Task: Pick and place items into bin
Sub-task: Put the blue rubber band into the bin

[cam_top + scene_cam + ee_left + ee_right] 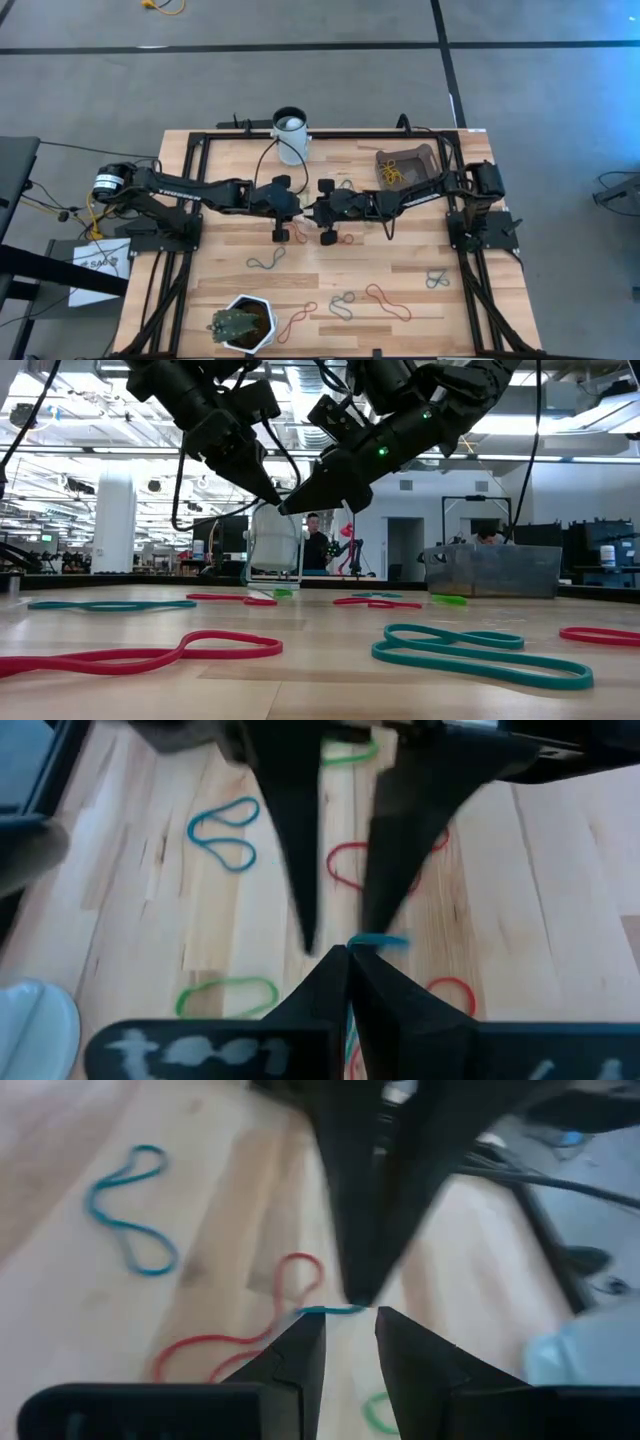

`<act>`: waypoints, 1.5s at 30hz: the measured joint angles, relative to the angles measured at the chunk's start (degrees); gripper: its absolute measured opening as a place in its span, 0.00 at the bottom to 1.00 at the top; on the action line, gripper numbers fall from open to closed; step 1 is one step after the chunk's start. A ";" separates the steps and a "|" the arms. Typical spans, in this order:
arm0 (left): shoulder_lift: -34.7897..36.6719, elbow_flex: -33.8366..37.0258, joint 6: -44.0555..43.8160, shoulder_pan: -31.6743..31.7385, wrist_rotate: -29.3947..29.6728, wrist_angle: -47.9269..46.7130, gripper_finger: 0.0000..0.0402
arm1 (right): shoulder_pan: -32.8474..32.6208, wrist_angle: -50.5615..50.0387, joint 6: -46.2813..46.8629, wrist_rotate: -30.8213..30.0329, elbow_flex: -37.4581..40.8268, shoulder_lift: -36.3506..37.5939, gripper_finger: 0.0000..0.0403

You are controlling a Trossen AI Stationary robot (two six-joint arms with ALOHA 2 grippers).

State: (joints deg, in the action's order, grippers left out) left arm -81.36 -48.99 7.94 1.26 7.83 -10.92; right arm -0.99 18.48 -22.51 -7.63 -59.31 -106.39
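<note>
the left gripper [347, 952] and the right gripper [350, 1312] meet tip to tip above the middle of the table [420, 300], raised off the wood in the low view. the left gripper's fingers are pressed together, clenched on a small blue band [378, 941] whose free end sticks out sideways from the tips. the right gripper's fingers stand slightly parted, released, with the same blue band [328, 1310] lying just across their tips.

in the high view, from the meeting point: the bin [405, 163] sits toward 2 o'clock, near the right arm's base, with yellowish bands [390, 175] already inside. a white cup [291, 133] stands at 12 o'clock. a dark band [266, 260] lies at 7 o'clock, a red band [387, 301] and another dark loop [342, 304] toward 5 o'clock, and a white pot with a plant [245, 322] farther out at 7 o'clock.
</note>
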 joint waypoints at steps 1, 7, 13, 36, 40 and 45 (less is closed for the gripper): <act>0.00 0.00 0.22 0.00 0.00 0.27 0.00 | -0.04 -0.07 0.01 0.94 0.02 0.00 0.22; 0.00 0.00 0.29 -0.02 0.09 0.35 0.00 | -0.08 0.11 0.03 0.93 0.02 0.00 0.22; 0.00 0.00 -0.52 -0.02 0.52 -2.04 0.00 | 0.38 -1.08 0.05 -6.24 0.02 0.01 0.22; 0.00 0.00 -1.76 0.02 4.20 -4.20 0.00 | 0.39 4.50 3.46 -4.53 0.02 0.00 0.22; 0.00 0.00 -1.72 0.02 4.57 -4.19 0.00 | 0.37 4.27 5.41 -1.08 0.02 0.00 0.22; 0.00 0.00 -0.97 0.00 4.54 -2.19 0.00 | 0.86 2.33 6.16 -1.65 0.13 -0.76 0.22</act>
State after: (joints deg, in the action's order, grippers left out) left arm -81.36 -48.99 6.97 1.26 12.38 -13.11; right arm -0.13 20.81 -16.34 -9.28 -59.18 -107.15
